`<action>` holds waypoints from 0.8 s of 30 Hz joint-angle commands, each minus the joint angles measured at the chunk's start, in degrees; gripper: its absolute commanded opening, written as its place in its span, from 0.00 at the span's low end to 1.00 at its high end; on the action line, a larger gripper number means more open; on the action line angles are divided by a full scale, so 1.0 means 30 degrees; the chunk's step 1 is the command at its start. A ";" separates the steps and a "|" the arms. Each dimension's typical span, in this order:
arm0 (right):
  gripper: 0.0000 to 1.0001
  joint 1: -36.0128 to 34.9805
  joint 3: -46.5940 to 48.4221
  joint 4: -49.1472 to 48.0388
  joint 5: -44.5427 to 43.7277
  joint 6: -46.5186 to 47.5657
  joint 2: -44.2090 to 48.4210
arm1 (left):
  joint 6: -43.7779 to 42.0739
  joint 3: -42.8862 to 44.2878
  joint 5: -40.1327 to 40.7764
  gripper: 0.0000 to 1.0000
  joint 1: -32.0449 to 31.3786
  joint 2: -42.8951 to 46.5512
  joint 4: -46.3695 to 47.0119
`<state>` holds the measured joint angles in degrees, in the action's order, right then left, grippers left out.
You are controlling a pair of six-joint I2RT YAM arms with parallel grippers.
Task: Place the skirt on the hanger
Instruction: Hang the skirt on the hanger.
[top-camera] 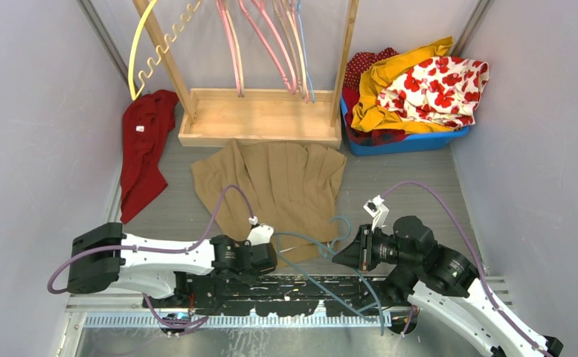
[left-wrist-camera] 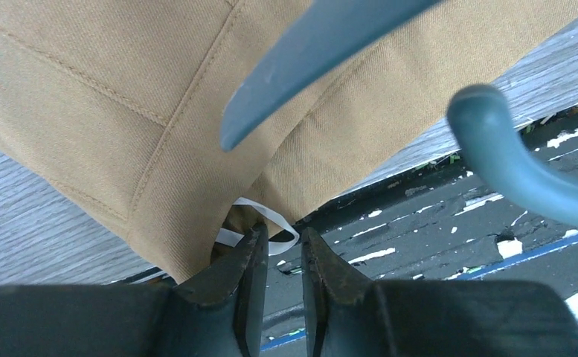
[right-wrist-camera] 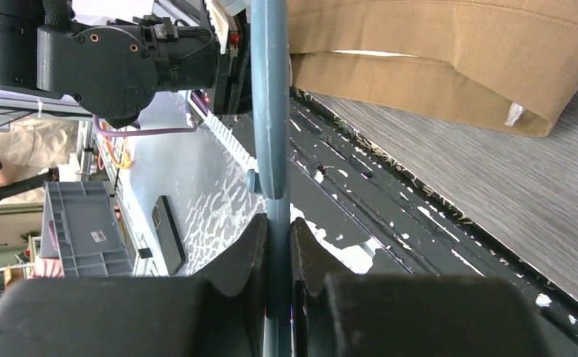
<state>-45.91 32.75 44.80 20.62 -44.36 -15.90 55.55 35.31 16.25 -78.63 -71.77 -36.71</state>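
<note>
My right pincer (right-wrist-camera: 278, 230) pinches the teal plastic hanger (right-wrist-camera: 269, 111) at lower centre. My left pincer (left-wrist-camera: 283, 234), narrowly spread, sits at the hem of the tan pleated skirt (left-wrist-camera: 122, 111), which lies mid-frame on the grey wood-grain tabletop (top-camera: 397, 186) between pale walls (top-camera: 33, 111).

Illumination bright, even, diffuse; shadows faint. Hanger (left-wrist-camera: 323, 44) just ahead of left gripper (left-wrist-camera: 282, 238) blurred. Mild glare on metal sheet (right-wrist-camera: 189, 186) left of right gripper (right-wrist-camera: 278, 227).

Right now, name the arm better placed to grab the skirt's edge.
Left. The left gripper sits at the near edge of the skirt, jaws slightly apart and empty; the right gripper is shut on the hanger.
</note>
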 commanded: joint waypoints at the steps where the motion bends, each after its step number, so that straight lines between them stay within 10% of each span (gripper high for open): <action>1: 0.01 -0.0033 -0.0041 -0.1074 0.0102 -0.0114 0.0164 | 0.0118 -0.0004 -0.0324 0.24 -0.0011 -0.0170 0.0926; 24: 0.02 -0.0021 0.0323 -0.0604 -0.0092 0.0089 0.0292 | 0.1305 0.0372 0.1488 0.00 -0.0011 -0.0747 -0.1265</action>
<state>-45.91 32.12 45.50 20.58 -44.31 -15.62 58.39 36.45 17.41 -78.74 -74.83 -37.76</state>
